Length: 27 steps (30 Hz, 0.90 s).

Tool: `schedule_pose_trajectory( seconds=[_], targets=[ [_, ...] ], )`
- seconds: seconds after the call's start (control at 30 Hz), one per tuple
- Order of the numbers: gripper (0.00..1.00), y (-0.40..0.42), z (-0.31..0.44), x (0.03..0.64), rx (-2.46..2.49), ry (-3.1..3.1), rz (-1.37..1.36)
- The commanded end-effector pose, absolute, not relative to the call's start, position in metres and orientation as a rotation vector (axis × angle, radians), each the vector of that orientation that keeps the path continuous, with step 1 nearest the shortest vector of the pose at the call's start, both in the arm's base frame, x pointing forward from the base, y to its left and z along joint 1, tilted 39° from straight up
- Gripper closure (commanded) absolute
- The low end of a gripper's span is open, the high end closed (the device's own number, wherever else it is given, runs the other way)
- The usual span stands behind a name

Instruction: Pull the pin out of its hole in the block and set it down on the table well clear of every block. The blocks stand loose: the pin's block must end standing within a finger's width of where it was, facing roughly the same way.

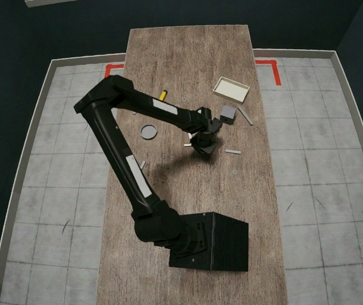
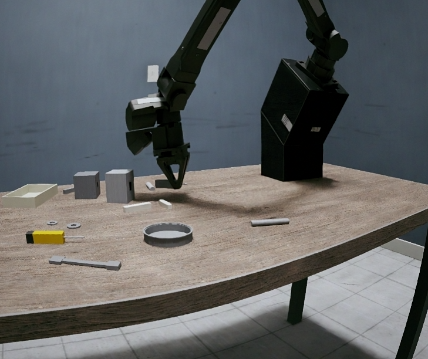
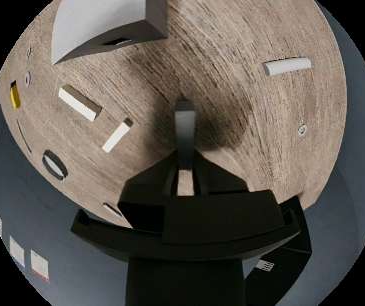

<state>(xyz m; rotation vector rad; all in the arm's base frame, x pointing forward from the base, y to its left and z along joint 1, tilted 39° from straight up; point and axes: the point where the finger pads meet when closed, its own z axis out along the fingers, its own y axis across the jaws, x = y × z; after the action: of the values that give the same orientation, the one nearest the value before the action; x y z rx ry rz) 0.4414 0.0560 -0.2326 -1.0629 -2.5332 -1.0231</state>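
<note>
My gripper (image 1: 205, 150) (image 2: 175, 185) (image 3: 185, 172) is shut on the pin (image 2: 162, 184) (image 3: 185, 129), a short dark grey bar. It holds the pin level, just above the table. The pin is out of its hole and points at a light grey block (image 2: 119, 185) (image 3: 105, 9), which stands a short way off with an empty slot in the side facing it. In the overhead view my wrist hides this block. A second, darker grey block (image 1: 228, 113) (image 2: 86, 184) stands upright just beyond it.
A cream tray (image 1: 222, 79) (image 2: 16, 200) lies behind the blocks. Two white bars (image 2: 137, 207) (image 2: 164, 203) lie near the light block. Also on the table: a grey ring dish (image 1: 148, 131) (image 2: 167, 234), a yellow tool (image 2: 47, 237), grey rods (image 1: 233, 151) (image 2: 270, 222) and small washers. The arm's base (image 1: 214, 241) stands at the near end.
</note>
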Motion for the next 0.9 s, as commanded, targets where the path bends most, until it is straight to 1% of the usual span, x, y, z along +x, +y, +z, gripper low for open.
schedule_pose_trajectory(
  seconds=[0.0,0.87],
  targets=[
    [1.00,0.043,-0.234,0.441,-1.084,-2.542,-1.031],
    [1.00,0.053,-0.245,0.447,-1.095,-2.538,-1.032]
  ],
)
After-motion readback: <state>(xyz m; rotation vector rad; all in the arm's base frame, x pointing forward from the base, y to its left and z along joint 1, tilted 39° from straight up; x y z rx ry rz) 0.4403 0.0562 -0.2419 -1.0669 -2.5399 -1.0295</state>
